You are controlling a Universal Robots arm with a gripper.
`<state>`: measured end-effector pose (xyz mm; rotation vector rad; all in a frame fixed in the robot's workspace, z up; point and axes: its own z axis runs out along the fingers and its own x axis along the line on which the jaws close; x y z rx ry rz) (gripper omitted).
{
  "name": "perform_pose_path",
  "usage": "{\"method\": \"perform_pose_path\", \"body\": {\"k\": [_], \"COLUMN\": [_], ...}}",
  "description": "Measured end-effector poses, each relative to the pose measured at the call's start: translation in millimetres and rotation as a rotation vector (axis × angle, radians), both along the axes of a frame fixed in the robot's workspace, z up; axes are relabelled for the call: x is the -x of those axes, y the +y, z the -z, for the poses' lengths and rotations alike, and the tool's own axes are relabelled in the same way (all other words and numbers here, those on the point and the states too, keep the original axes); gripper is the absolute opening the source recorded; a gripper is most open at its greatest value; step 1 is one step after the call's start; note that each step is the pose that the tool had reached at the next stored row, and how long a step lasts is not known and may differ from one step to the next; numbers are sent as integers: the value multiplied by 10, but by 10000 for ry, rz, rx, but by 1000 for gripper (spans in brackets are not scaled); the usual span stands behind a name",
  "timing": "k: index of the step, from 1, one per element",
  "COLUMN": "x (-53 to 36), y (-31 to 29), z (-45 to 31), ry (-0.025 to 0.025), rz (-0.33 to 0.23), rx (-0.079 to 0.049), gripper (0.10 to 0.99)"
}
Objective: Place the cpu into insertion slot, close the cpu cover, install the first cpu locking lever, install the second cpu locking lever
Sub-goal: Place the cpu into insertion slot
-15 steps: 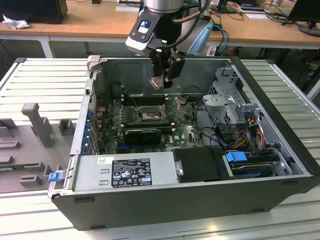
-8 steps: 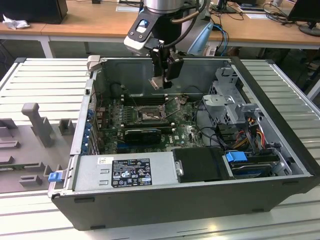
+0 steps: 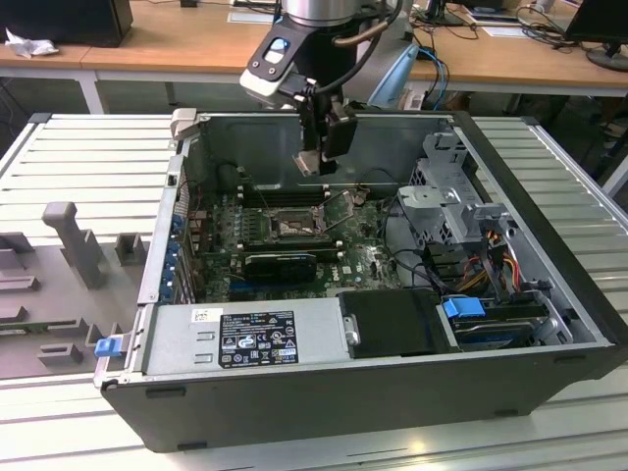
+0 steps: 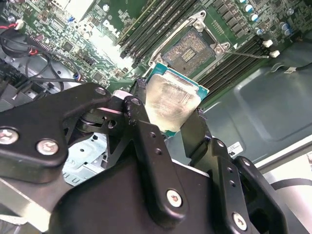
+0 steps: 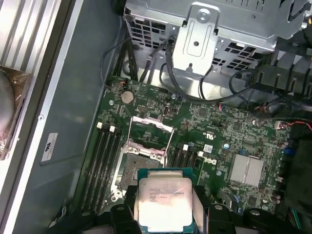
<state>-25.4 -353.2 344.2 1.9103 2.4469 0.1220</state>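
Note:
My gripper (image 3: 316, 160) hangs over the open computer case and is shut on the cpu (image 3: 312, 163), well above the board. In both wrist views the cpu (image 4: 171, 100) (image 5: 163, 204) is a flat silver-topped square with a green edge, pinched on two sides by black fingers (image 4: 141, 100). The insertion slot (image 5: 132, 168) (image 4: 191, 46) (image 3: 293, 225) lies bare on the green board, below and slightly ahead of the chip. The cpu cover (image 5: 152, 130) is swung open beside the slot, a thin metal frame with a window. A thin wire lever (image 4: 243, 50) sticks out near the slot.
Long black memory slots (image 5: 105, 156) flank the socket on both sides. A metal drive cage (image 3: 446, 201) with loose cables stands at the exterior view's right, and a power supply (image 3: 245, 337) sits along the near side. The case walls (image 3: 392, 132) ring the board. A grey fixture (image 3: 69, 240) lies on the table outside.

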Motion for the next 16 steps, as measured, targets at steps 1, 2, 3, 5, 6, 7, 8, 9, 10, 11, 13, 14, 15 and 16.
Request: {"method": "perform_pose_path", "body": {"k": [1, 2, 3, 5, 6, 7, 8, 9, 10, 11, 13, 14, 15, 16], "x": [0, 0, 0, 0, 0, 0, 0, 0, 0, 0, 0, 0, 0, 0], "y": [0, 0, 0, 0, 0, 0, 0, 0, 0, 0, 0, 0, 0, 0], "z": [0, 1, 2, 3, 3, 4, 5, 5, 5, 6, 6, 6, 7, 7], "ry": [0, 0, 0, 0, 0, 0, 0, 0, 0, 0, 0, 0, 0, 0], "rz": [117, 278, 414, 626, 733, 819, 972, 1078, 1161, 1286, 1438, 1509, 1594, 1662], "rx": [0, 0, 0, 0, 0, 0, 0, 0, 0, 0, 1, 0, 0, 0], "gripper": [529, 529, 529, 529, 529, 529, 529, 529, 529, 529, 529, 529, 529, 529]}}
